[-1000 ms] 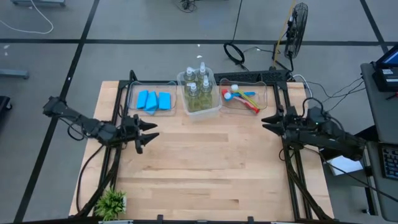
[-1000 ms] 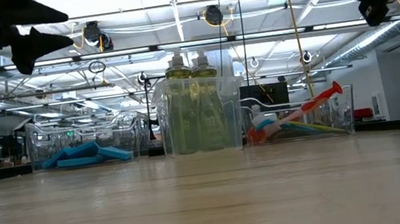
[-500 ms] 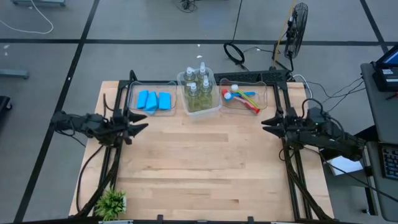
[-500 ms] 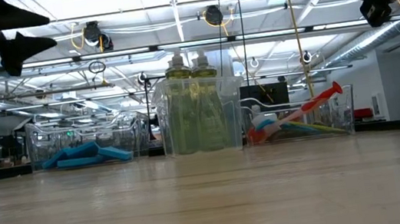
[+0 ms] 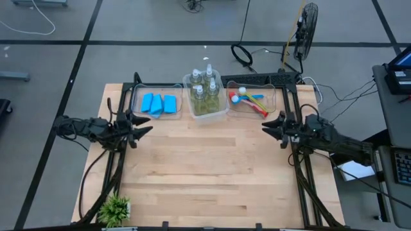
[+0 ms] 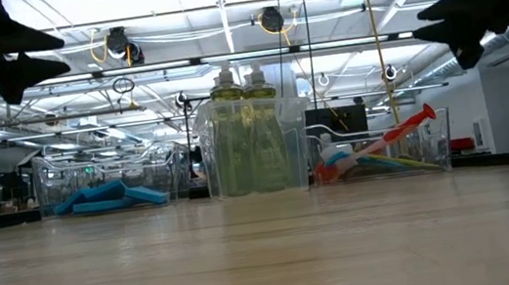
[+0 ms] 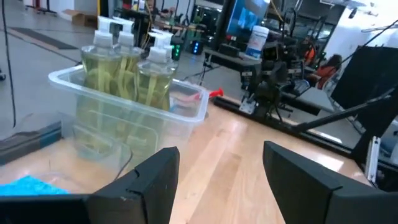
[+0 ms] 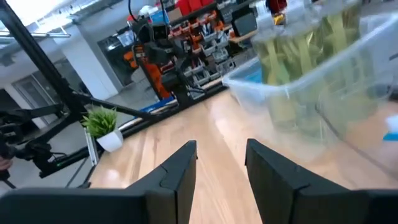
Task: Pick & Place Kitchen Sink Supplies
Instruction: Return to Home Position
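1. High view: at the near edge of the worktop (image 5: pixel 212 167), toward its left corner, stands a small potted plant (image 5: pixel 116 208).
2. Farther in, the left pincer (image 5: pixel 144 130) hovers over the worktop's left side. Its fingers are spread and hold nothing; the left wrist view shows bare wood between them.
3. Opposite it, well apart, the right pincer (image 5: pixel 270 128) hangs over the right side, likewise released and empty, pointing inward.
4. Along the far edge three clear bins sit in a row.
5. The left bin (image 5: pixel 136 102) holds the blue sponges (image 5: pixel 159 103).
6. The middle bin (image 5: pixel 221 112) holds the pump bottles (image 5: pixel 204 92), upright.
7. The right bin (image 5: pixel 273 96) holds the brushes (image 5: pixel 249 100), a red handle slanting across.
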Motion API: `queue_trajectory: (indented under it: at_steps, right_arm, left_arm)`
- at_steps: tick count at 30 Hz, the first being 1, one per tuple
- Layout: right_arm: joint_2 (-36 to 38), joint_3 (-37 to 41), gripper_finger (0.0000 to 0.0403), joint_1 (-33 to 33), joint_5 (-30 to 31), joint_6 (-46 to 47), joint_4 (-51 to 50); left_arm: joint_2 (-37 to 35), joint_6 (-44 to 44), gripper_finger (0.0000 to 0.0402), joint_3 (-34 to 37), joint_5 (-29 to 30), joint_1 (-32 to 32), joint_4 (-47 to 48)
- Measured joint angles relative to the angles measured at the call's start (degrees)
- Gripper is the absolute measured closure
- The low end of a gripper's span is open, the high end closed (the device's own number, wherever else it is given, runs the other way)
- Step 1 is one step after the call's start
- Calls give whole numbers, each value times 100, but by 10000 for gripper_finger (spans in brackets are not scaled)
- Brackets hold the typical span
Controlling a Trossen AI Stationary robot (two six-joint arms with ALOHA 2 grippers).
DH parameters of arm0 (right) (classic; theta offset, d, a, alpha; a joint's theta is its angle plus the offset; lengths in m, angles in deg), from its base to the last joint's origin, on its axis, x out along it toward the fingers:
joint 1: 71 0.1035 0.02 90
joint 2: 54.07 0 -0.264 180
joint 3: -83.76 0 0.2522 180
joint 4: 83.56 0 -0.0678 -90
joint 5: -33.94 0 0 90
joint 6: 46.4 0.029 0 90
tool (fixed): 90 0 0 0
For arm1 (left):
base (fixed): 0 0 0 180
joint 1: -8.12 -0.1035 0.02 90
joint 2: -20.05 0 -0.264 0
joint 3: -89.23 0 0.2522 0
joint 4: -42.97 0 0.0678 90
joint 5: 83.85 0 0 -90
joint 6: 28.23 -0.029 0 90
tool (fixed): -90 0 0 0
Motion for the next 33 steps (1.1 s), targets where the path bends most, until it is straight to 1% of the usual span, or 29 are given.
queue_trajectory:
  at_steps: [3,9,14,17,25,30,33]
  right_arm:
    - [-2,202,275,0,-3,146,1]
    - [-1,448,275,0,11,138,68]
    - [-1,860,275,0,6,154,957]
    - [2,1033,275,2,0,94,1247]
    - [-4,1059,275,0,-46,-24,1255]
    - [-6,1066,275,2,-485,-100,1205]
    - [-6,1068,275,2,-479,-250,1209]
  left_arm:
    - [-1,-23,167,0,71,-7,55]
    - [1,-24,167,0,85,-7,199]
    - [1,-101,167,0,85,-7,204]
    - [1,-114,167,0,85,-7,202]
    - [1,-112,167,0,47,-7,202]
    - [1,-19,167,0,37,-7,202]
    - [1,-3,167,0,35,-7,200]
